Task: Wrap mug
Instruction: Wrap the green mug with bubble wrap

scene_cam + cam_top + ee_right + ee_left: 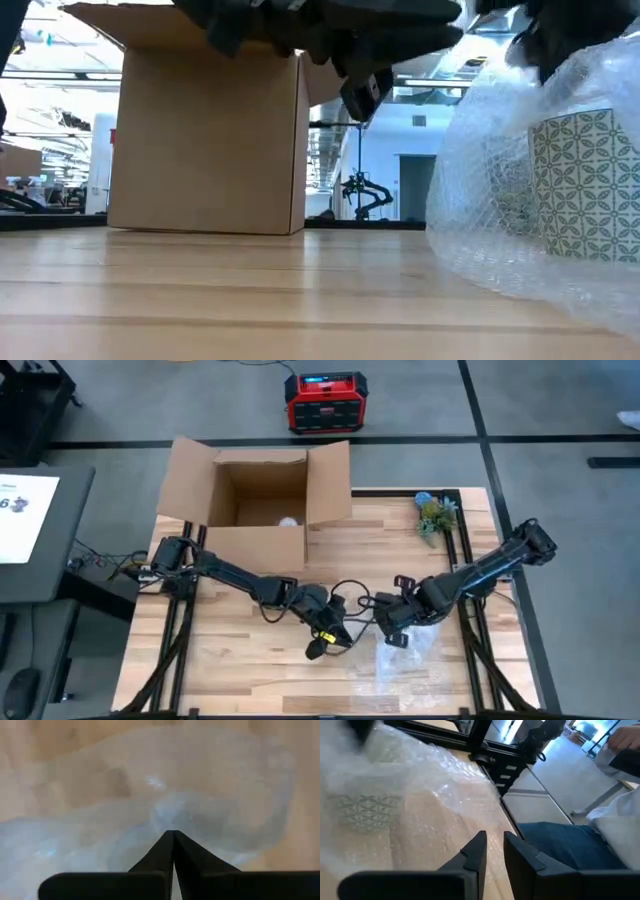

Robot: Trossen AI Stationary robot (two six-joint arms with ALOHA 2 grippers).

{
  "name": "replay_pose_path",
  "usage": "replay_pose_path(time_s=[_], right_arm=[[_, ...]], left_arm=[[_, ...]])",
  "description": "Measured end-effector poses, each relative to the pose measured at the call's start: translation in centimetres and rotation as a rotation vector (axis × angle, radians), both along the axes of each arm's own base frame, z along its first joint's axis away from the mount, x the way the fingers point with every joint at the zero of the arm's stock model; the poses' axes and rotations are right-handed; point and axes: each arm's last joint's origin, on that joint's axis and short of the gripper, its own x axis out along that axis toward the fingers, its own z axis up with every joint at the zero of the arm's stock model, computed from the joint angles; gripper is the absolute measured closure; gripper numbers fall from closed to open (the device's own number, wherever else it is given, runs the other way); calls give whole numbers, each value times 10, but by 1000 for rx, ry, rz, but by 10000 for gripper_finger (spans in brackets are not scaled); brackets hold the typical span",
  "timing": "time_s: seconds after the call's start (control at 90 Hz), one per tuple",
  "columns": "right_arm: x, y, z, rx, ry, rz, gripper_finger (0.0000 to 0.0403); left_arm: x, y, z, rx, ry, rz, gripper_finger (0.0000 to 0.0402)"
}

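The table (240,680) was made of pale wood. At its back edge stood a big open box (258,500) of brown cardboard, with a small white thing inside, too small to tell what it was.

Near the front right of the table lay the wrap (405,650), a clear sheet of bubble plastic all bunched up. The mug (585,185) sat inside it. It was white with a green leaf pattern, and it showed through the plastic in the low view.

The left arm reached from the table's left side to the middle. Its gripper (318,648) hung above the wood just left of the wrap, not touching it. Its fingers (475,855) were a little apart with nothing between them.

The right arm came in from the right side. Its gripper (392,635) was at the wrap's top left edge. Its fingers (172,852) were pressed together, pinching the plastic.

A small green plant (436,515) lay at the back right corner. A red box (324,402) stood on the floor behind the table. A person in blue trousers (555,842) sat beyond the table's edge.
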Motion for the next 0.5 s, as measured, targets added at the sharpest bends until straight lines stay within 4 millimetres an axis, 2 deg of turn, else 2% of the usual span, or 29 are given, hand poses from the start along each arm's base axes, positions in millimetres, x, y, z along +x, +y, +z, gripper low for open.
replay_pose_path(time_s=[0.189,0.311,0.4,0.5], right_arm=[[-4,-10,-39,52,81,-20,403],[-9,-10,-55,109,89,-13,403],[-9,-9,-58,145,95,-5,403],[-8,-8,-51,152,109,13,403]], left_arm=[[-3,-3,7,14,-19,-5,363],[-5,-3,9,25,-19,1,364],[-4,-3,9,31,-20,14,364],[-4,-3,9,32,-19,17,364]])
